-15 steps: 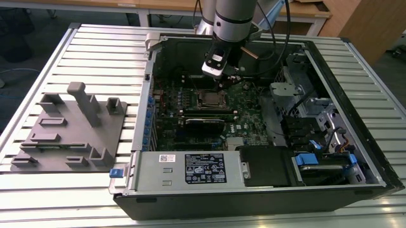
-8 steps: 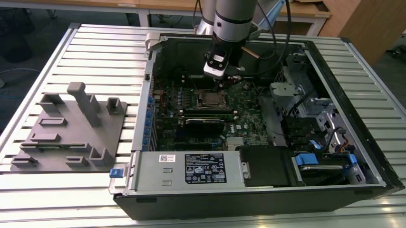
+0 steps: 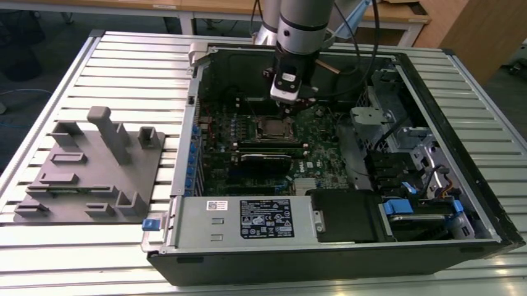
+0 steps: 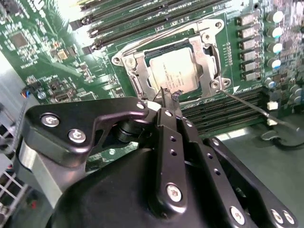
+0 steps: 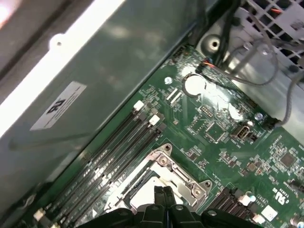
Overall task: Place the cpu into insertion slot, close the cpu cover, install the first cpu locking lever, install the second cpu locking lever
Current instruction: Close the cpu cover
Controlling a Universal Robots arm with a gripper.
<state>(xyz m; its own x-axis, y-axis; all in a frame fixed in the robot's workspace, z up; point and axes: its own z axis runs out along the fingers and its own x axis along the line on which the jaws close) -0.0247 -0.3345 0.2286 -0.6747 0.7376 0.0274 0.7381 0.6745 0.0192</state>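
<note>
Here my gripper was closed, its two fingertips pressed together with nothing visible between them. In the second wrist view the narrow tip sat right at the near edge of the cpu cover; I could not tell whether it touched the metal. The cover lay flat over the insertion slot, and the cpu rested inside, its dull silver top showing through the cover's window. From one corner of the socket a thin lever rod ran out at a slant across the green circuit board, away from the frame. Long black memory slots lay just beside the socket on the side far from my fingers.

In the exterior view my arm came straight down into the open computer case, with the gripper just above the socket near the middle of the board. A grey power supply box with a label sat along the case's near wall. The case stood on the slatted metal surface toward the exterior view's right, and a grey moulded fixture lay close beside it near the surface's edge at the exterior view's left.
</note>
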